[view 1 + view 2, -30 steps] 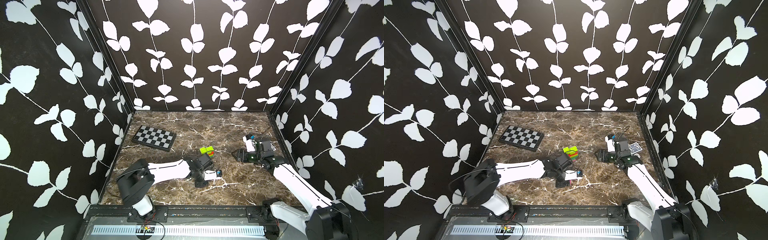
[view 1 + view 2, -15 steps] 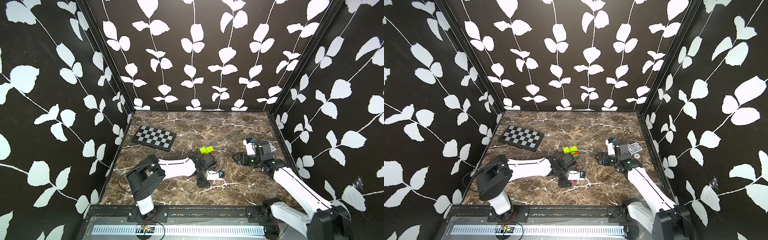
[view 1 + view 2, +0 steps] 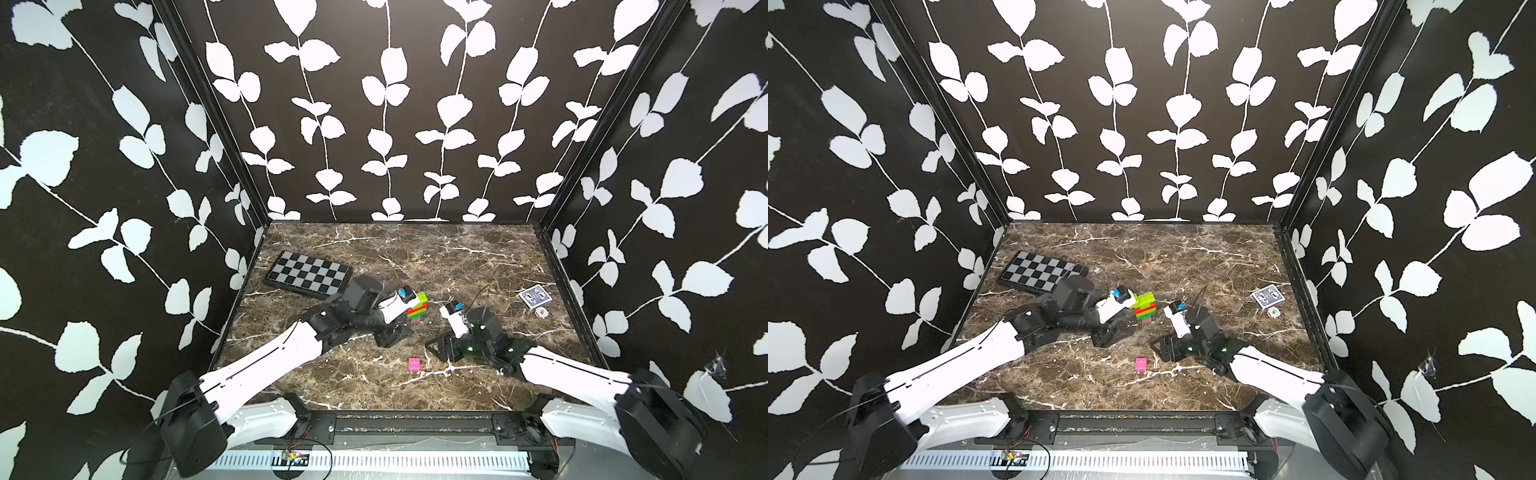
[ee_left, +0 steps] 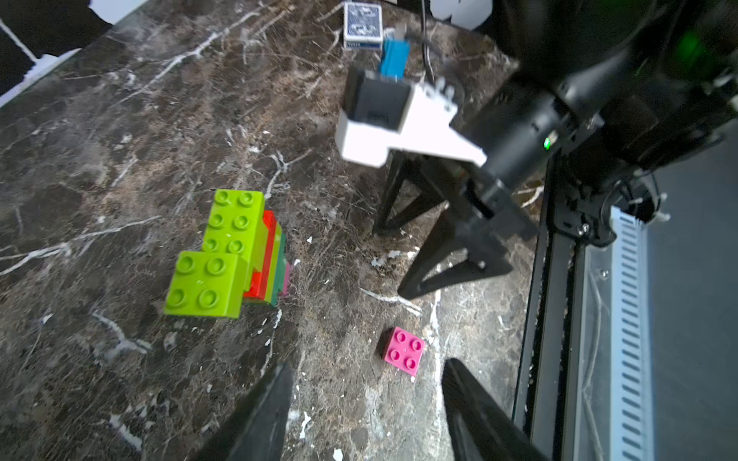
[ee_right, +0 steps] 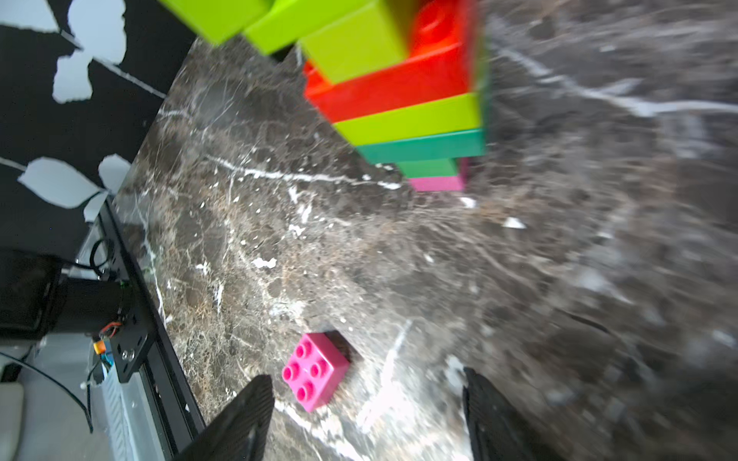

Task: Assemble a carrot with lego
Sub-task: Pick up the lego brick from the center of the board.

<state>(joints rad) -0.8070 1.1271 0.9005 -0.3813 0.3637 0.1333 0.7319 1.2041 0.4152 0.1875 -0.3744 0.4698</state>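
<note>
The carrot stands mid-table as a stack of lego: lime bricks on top, then red-orange, lime, green and pink bands, also seen in the left wrist view and the right wrist view. One loose pink brick lies studs-up nearer the front. My left gripper is open and empty beside the stack; the pink brick lies just beyond its fingertips. My right gripper is open, low over the table, with the pink brick close to one finger.
A black-and-grey checkered board lies at the back left. A blue card deck and a small round token sit by the right wall. A black rail runs along the table's front edge.
My left gripper has opened, let go of the pink brick on the table and drawn back beside the stack. My right gripper has moved forward and left toward that brick.
</note>
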